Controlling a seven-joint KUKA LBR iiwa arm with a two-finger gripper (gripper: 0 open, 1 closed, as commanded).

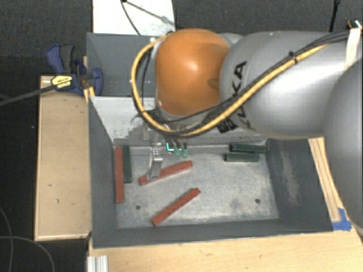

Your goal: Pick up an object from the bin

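Hanging low over the left part of the grey bin, my jaws sit right at the left end of a red-brown stick lying slanted on the floor, probably because that end stands free of its neighbours. A second red-brown stick lies apart, nearer the front. A third red-brown stick runs along the left wall with a dark green stick just beside it, awkward to get round. Two dark green pieces lie near the back wall. My orange cover and cables hide the wrist, so I cannot tell whether my jaws are apart or together, nor whether they touch the stick.
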